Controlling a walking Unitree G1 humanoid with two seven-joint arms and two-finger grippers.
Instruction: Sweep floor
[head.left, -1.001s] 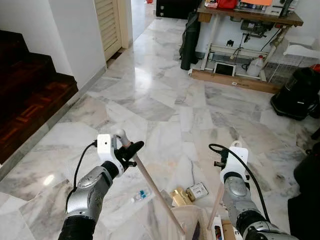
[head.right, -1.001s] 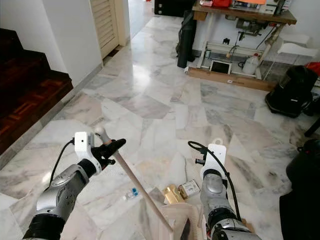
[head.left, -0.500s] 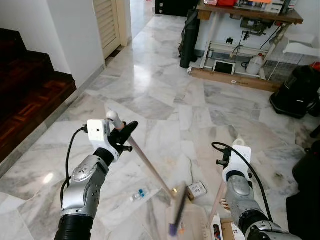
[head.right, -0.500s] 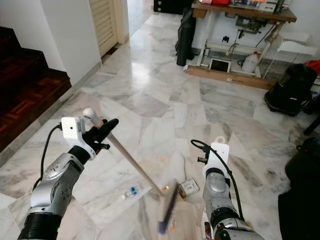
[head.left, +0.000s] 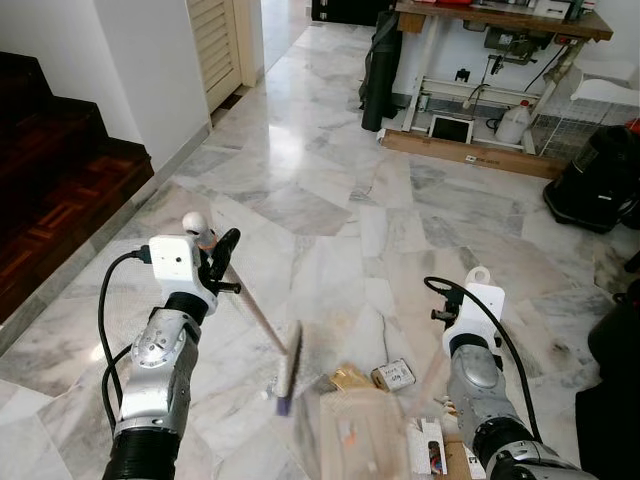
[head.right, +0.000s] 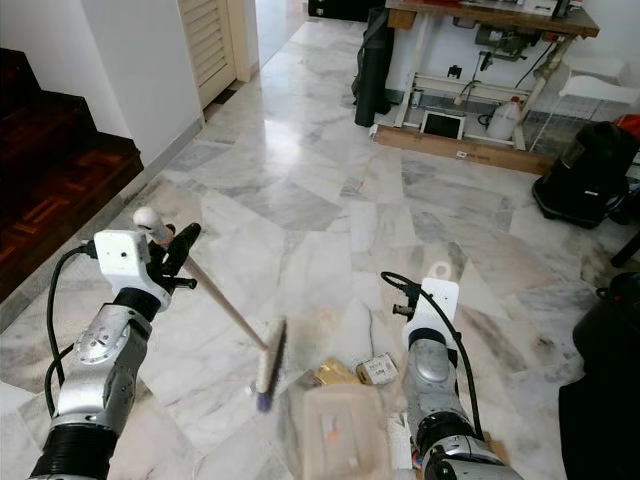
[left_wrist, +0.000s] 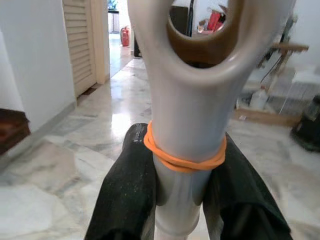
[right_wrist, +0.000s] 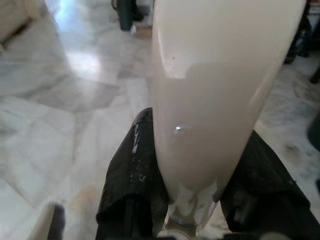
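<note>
Broom (head.left: 268, 336): a thin pale wooden handle that slopes from the left claw (head.left: 215, 262) down and to the right, ending in a motion-blurred brush head just above the marble floor (head.left: 330, 200), left of the dustpan (head.left: 362, 440). The brush head shows a pale body and a purple lower end.

The left wrist view adds detail the eye views lack: the handle's top is a cream plastic cap with a hanging hole, and an orange rubber band (left_wrist: 184, 159) circles it just above the fingers (left_wrist: 131, 200). The two black fingers press against the cap from both sides, so the left claw is pinching the broom at its upper end.

The right wrist view shows the right claw (right_wrist: 192, 200) with both fingers clamped around a smooth cream handle, a chipped patch visible on its surface. In the eye views this handle runs down beside the right forearm to the dustpan, a beige tray lying blurred on the floor, near and centre.

The eye views alone show the litter: a gold wrapper (head.left: 349, 377) and a small carton (head.left: 394, 376) lie on the floor at the dustpan's far edge, to the right of the brush head.

Far right stands a wooden bench (head.left: 500, 22) with a black bag (head.left: 378, 70) beside it. A dark wooden staircase (head.left: 50, 190) rises at the far left.
</note>
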